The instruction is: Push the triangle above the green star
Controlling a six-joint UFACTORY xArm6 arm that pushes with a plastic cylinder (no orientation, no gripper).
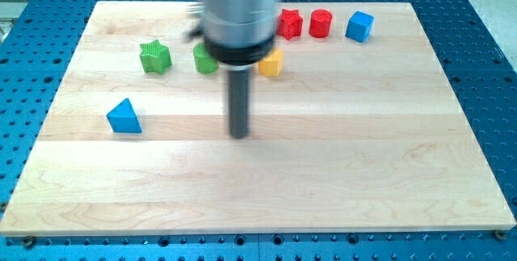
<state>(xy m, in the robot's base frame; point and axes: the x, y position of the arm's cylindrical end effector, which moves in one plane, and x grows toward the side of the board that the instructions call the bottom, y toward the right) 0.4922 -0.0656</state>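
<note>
A blue triangle [124, 117] lies on the wooden board [339, 172] at the view's left. A green star [154, 56] lies above it, a little to the right, near the board's top. My tip [239, 135] rests on the board near its middle, well to the right of the blue triangle and slightly lower. The arm's grey body above the rod is blurred.
A green block [203, 59] sits right of the star, partly hidden by the arm. A yellow block [271, 64] shows right of the arm. A red star-like block [290, 23], a red cylinder [321, 23] and a blue cube [359, 26] line the top edge.
</note>
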